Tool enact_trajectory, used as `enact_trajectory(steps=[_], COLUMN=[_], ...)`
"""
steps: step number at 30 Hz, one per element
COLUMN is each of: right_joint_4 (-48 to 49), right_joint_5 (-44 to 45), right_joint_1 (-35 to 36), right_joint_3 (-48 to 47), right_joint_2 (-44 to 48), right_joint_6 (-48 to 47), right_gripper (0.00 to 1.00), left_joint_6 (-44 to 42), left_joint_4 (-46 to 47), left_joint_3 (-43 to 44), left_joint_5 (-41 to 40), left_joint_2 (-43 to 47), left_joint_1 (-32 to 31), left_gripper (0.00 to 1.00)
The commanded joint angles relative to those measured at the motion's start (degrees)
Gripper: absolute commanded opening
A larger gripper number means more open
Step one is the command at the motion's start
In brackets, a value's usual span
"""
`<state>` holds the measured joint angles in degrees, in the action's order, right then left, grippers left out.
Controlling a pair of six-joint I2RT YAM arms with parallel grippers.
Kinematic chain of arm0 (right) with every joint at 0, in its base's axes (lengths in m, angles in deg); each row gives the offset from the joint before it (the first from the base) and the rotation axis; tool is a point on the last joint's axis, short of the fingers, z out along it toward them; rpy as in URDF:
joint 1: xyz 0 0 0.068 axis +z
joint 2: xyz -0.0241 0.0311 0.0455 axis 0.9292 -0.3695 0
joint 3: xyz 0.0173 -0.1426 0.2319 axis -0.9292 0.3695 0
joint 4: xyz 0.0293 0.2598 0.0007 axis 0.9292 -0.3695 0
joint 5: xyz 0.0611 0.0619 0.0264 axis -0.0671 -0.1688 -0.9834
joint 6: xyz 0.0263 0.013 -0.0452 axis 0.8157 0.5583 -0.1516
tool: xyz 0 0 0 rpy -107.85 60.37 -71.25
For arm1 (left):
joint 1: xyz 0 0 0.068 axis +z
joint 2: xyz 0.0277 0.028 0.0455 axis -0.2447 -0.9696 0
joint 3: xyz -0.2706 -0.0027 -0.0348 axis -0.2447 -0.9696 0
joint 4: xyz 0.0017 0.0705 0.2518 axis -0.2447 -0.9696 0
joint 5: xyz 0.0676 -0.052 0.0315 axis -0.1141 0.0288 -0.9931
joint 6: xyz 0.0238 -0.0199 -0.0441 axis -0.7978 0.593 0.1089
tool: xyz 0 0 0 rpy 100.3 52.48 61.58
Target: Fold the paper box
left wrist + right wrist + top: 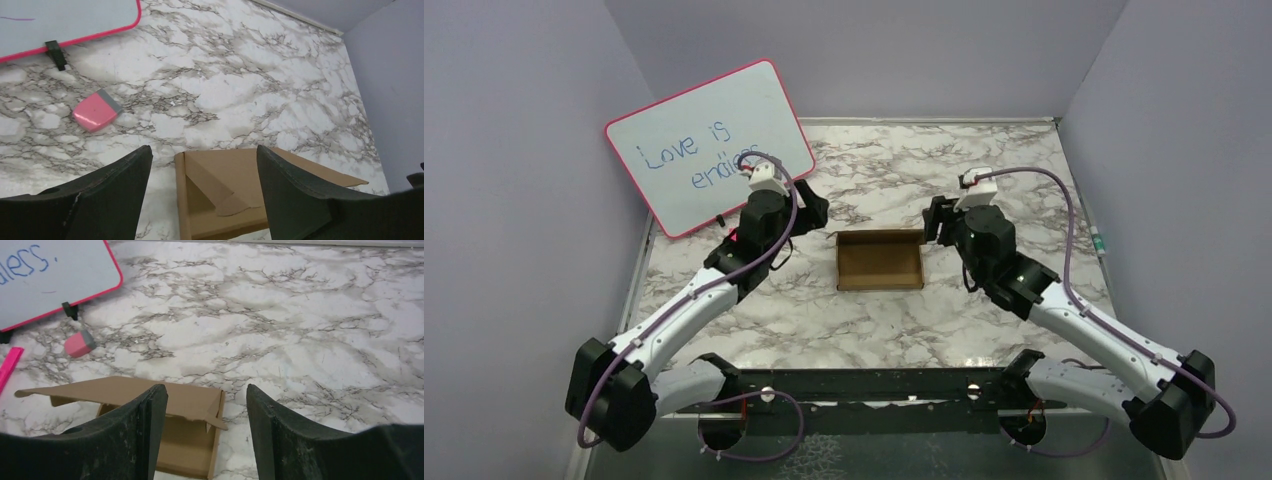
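Observation:
The paper box (880,260) is plain brown cardboard, formed into a shallow open tray with raised walls in the middle of the marble table. In the left wrist view the paper box (225,200) shows its left wall and a tab folded inside. In the right wrist view the paper box (190,435) has its lid flap leaning over the top and a small tab sticking out at the right corner. My left gripper (200,165) hovers open just left of the box. My right gripper (206,400) hovers open above its right end. Neither touches the box.
A pink-framed whiteboard (709,140) with blue writing leans at the back left. A pink eraser (95,111) lies on the table (1004,170) in front of the whiteboard, also seen in the right wrist view (78,344). A pink marker (9,365) lies near it. Lavender-grey walls enclose the table.

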<state>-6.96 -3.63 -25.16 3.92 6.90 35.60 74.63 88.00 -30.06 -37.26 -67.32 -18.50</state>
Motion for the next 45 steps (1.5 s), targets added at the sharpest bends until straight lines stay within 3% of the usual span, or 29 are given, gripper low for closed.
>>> enact_trajectory(steps=[1, 7, 17, 35, 45], right_joint_4=[-0.6, 0.5, 1.2, 12.8, 17.2], right_joint_5=[-7.9, -14.3, -19.9, -23.5, -29.5], right_joint_1=[-4.2, -8.5, -8.9, -8.9, -8.9], right_joint_3=[-3.0, -3.0, 4.6, 19.9, 22.3], right_joint_2=[-5.8, -11.7, -10.6, -11.1, -15.4], right_joint_6=[-2.7, -0.3, 3.9, 8.9, 10.1], right_gripper=[0.65, 0.62, 0.55, 0.44, 0.37], left_joint_6=[-2.1, -1.6, 3.1, 2.9, 1.8], left_joint_4=[0.0, 1.8, 7.5, 11.2, 12.2], left_joint_3=[5.9, 7.2, 0.6, -9.9, -11.9], left_joint_5=[11.8, 17.9, 26.9, 24.6, 24.1], left_joint_2=[-7.3, -14.6, -17.7, -20.7, -23.5], left_joint_1=[1.1, 1.1, 1.0, 0.0, -0.5], left_gripper=[0.75, 0.67, 0.45, 0.43, 0.43])
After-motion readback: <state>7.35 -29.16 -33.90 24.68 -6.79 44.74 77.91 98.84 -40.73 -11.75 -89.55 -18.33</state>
